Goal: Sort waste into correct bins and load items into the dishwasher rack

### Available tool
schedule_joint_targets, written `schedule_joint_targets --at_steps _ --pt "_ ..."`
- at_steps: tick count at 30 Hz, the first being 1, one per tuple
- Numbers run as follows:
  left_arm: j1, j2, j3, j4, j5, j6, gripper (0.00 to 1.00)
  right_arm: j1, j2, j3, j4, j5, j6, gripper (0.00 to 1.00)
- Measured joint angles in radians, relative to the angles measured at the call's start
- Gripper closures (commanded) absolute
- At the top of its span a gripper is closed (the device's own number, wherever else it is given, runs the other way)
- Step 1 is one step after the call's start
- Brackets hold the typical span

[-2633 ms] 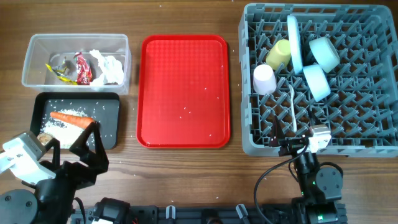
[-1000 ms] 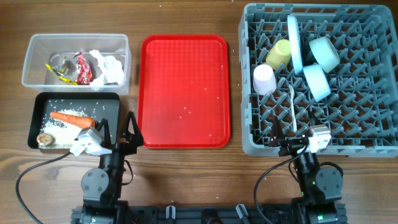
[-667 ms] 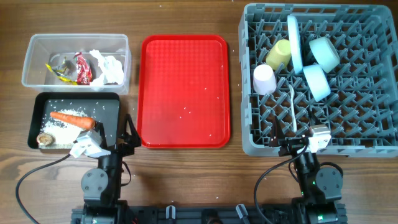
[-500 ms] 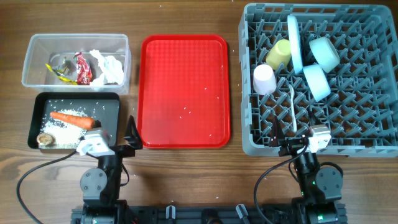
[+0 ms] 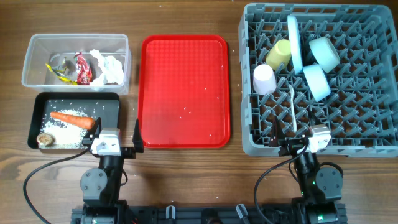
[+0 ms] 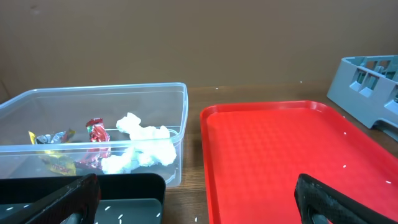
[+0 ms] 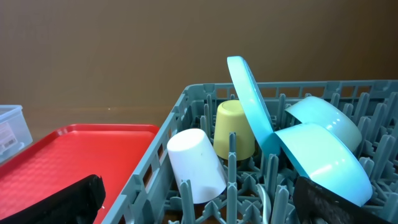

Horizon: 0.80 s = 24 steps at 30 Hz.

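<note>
Down at the near edge of the table, the left gripper hovers with its two fingers spread wide and nothing between them. It faces the gap where the black tray meets the red serving tray. The right gripper is just as wide open and empty, parked against the near wall of the dishwasher rack.

The waste is all on the left side. In the clear tub lie a red wrapper, a yellow wrapper and the crumpled tissue, bunched toward the tub's right half. Just in front of it, the black tray holds the carrot lying across a scatter of rice grains, with the small brown lump in its near left corner. A few stray white grains dot the red serving tray.

The dishes are in the far left part of the rack. The plate stands on edge between the pegs, with the yellow cup to its left and the white cup nearer still. Two pale blue-green bowls lean on the plate's right, one behind the other. The white spoon lies among the pegs toward the near wall.
</note>
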Motion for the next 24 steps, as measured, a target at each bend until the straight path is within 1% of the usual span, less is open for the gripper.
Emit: schedule_joint_targets --at_steps 3,8,24 --pt "0.006 0.0 0.0 0.0 0.0 0.002 0.0 0.0 0.0 0.0 0.0 0.0 0.0 0.0" --pt "0.063 0.0 0.0 0.0 0.003 0.003 0.0 0.0 0.0 0.0 0.0 0.0 0.0 0.0" --pt "0.064 0.0 0.0 0.0 0.004 0.003 0.0 0.0 0.0 0.0 0.0 0.0 0.0 0.0"
